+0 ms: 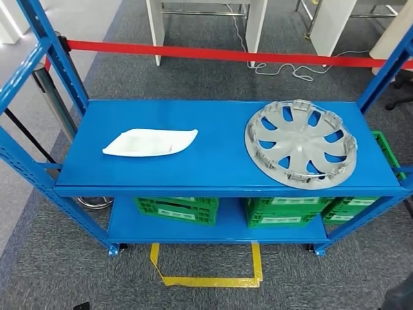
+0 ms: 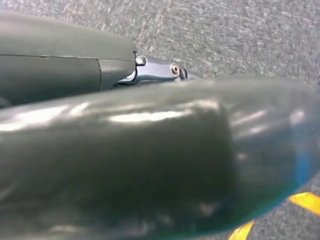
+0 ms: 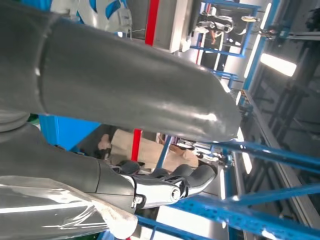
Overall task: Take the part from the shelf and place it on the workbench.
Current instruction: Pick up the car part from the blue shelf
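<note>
Our hubcap (image 1: 301, 143) lies flat at the frame's right, nearer our right hand (image 3: 166, 185), which holds nothing.

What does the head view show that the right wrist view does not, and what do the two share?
Head view alone: the white part and the silver hubcap lying apart on the top shelf, green crates below, and yellow floor tape. Right wrist view alone: the right hand, its fingers holding nothing, close before a blue beam. Shared: blue shelf framing, the red barrier tape and what seems an edge of the hubcap.
</note>
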Available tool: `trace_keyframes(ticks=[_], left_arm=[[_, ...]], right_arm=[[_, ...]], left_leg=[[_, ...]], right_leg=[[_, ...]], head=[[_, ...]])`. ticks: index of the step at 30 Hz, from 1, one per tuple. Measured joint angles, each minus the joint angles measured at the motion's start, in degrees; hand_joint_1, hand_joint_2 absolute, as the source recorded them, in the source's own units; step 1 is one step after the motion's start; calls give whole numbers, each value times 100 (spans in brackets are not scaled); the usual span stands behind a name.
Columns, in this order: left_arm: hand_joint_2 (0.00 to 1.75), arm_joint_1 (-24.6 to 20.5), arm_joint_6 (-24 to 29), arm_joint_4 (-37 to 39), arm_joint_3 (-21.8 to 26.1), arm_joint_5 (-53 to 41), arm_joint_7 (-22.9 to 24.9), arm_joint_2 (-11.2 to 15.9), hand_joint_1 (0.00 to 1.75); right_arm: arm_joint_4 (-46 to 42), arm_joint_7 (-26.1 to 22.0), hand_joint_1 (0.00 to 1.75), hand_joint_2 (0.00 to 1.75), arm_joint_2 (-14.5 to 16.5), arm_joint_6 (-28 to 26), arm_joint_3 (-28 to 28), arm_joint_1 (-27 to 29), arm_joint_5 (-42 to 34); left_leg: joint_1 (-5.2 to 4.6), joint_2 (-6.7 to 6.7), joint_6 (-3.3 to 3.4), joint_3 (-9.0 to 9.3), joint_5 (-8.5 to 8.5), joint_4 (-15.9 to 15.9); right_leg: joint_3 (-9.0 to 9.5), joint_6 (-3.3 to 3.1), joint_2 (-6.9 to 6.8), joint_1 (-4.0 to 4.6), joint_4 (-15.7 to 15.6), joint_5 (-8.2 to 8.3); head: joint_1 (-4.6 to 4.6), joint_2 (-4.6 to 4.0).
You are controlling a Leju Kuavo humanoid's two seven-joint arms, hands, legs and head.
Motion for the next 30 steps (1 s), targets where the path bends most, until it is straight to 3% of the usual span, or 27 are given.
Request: trace_keyframes(ticks=[2, 3, 4, 6, 7, 10, 12, 14, 17, 18, 19, 21, 22, 24, 26, 30], left_arm=[[0, 1, -3, -4, 43, -59, 22, -5, 0], [0, 4, -5, -5, 64, -81, 30, -6, 0], [0, 5, -7, -7, 84, -101, 38, -6, 0], [0, 6, -8, -7, 110, -127, 42, -9, 0], [0, 1, -3, -7, 120, -136, 42, -10, 0], [0, -12, 4, -12, 150, -204, 42, -19, 0], [0, -11, -34, -14, 171, -270, 42, -20, 0], [0, -27, -81, -15, 195, -316, 42, -15, 0], [0, -25, -105, -15, 218, -344, 42, -5, 0], [0, -18, -108, -15, 227, -355, 46, -2, 0], [0, -14, -113, -15, 236, -371, 52, 0, 0], [0, -14, -137, -15, 249, -426, 74, 4, 0], [0, -18, -154, -15, 258, -464, 88, 8, 0], [0, -32, -188, -15, 277, -539, 106, 13, 0], [0, -42, -203, -15, 286, -574, 111, 13, 0], [0, -42, -203, -15, 286, -574, 111, 13, 0]], right_arm=[[10, 19, 0, 0, 0, 1, -1, 11, 10], [15, 28, 0, 0, 0, 1, -1, 16, 14], [19, 35, 0, 0, 0, 1, -2, 18, 16], [23, 40, 0, 0, -1, 1, -3, 17, 17], [27, 44, 0, 0, -1, 2, -3, 16, 18], [36, 49, 0, 0, -2, 14, -7, 32, 22], [37, 47, 0, 0, -2, 31, -15, 33, 22], [38, 49, 0, 0, -2, 51, -22, 25, 15], [53, 57, 0, 0, -2, 72, -33, 21, 15], [62, 68, 0, 0, -2, 92, -38, 20, 41], [74, 82, 0, 0, -5, 120, -44, 19, 98], [110, 130, 0, 0, -55, 203, -53, 14, 305], [140, 158, 0, 0, -116, 261, -64, 4, 400], [226, 207, 0, 0, -273, 409, -123, -38, 455], [277, 225, 0, 0, -351, 491, -171, -68, 411], [277, 225, 0, 0, -352, 492, -171, -69, 411]], left_leg=[[-3, 2, 8, 49, -63, 1], [-3, 1, 4, 98, -102, 1], [-3, -1, -2, 161, -143, 1], [-4, -3, -27, 290, -225, 0], [-6, -6, -47, 325, -256, 2], [-14, -1, -155, 351, -292, 15], [-13, 8, -219, 358, -315, 138], [-2, 9, -274, 158, -513, 562], [16, 8, -338, -374, -950, 1439], [19, 8, -345, -461, -945, 1513], [21, 9, -343, -448, -805, 1376], [23, 9, -312, -212, -330, 683], [13, 10, -288, -109, -202, 358], [-8, 10, -237, -37, -177, 77], [-18, 10, -215, -58, -224, 86], [-18, 10, -215, -58, -221, 86]], right_leg=[[-458, 31, 0, -4, 554, -142], [-559, 33, -1, -4, 566, -65], [-549, 22, -1, -4, 364, 136], [-350, -34, -5, 6, -347, 662], [-279, -72, -14, 20, -623, 778], [-217, -220, -22, 62, -838, 835], [-132, -303, -19, 43, -881, 912], [-45, -353, -25, 21, -918, 903], [-21, -395, -22, 26, -918, 865], [-11, -396, -16, 28, -917, 854], [5, -390, -10, 28, -916, 843], [49, -363, -4, 27, -915, 819], [68, -340, -2, 32, -912, 811], [72, -283, 0, 42, -909, 802], [63, -251, 2, 47, -908, 801], [63, -250, 2, 47, -908, 800]], head=[[8, -1], [11, -1], [12, -1], [12, -1], [12, -1], [7, 0], [0, 1], [-15, 1], [-30, 0], [-29, -1], [-31, -1], [-29, -1], [-28, -1], [-26, 1], [-27, 2], [-27, 2]])
